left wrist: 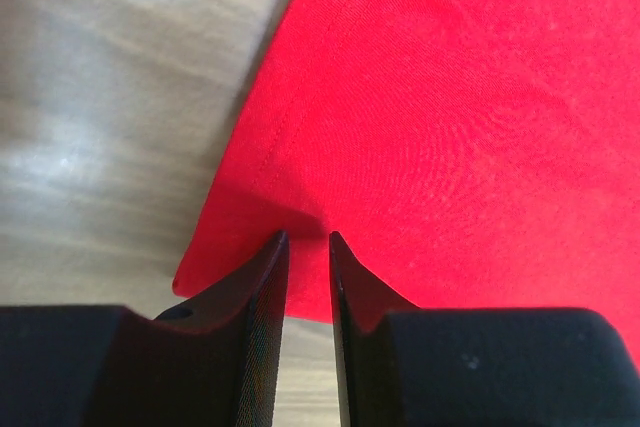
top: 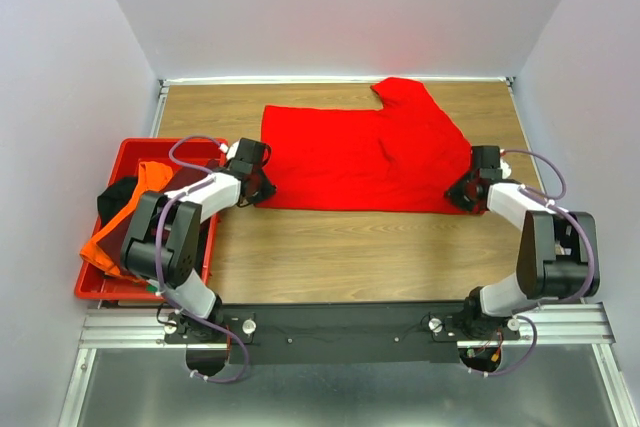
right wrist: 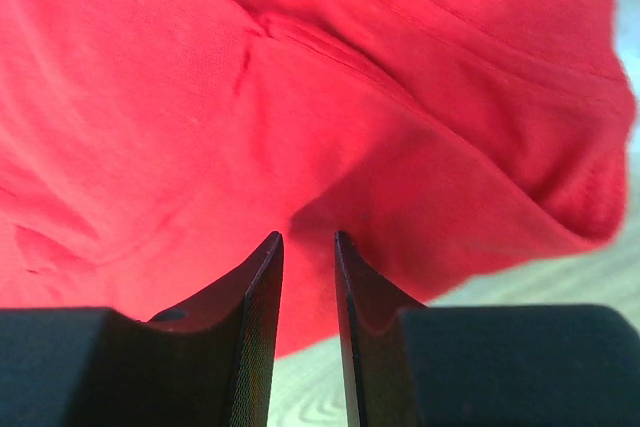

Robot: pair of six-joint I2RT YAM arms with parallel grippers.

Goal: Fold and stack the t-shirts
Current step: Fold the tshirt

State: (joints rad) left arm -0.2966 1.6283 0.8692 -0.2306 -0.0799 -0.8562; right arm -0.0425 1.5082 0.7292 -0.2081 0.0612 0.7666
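Note:
A bright red t-shirt (top: 360, 157) lies spread flat on the wooden table, one sleeve pointing toward the back wall. My left gripper (top: 262, 187) stands at the shirt's near-left corner. In the left wrist view, its narrowly open jaws (left wrist: 305, 237) rest over the cloth's hem (left wrist: 270, 147), with bare table showing between the fingers. My right gripper (top: 462, 197) is at the near-right corner. Its tips (right wrist: 307, 237) are a little apart over a low fold of red cloth (right wrist: 420, 147). An orange shirt (top: 103, 247) and a black shirt (top: 115, 197) lie heaped in the crate.
A red plastic crate (top: 110, 292) sits at the table's left edge, beside the left arm. Grey walls close in the left, back and right sides. Bare wood (top: 350, 257) runs between the shirt and the arm bases.

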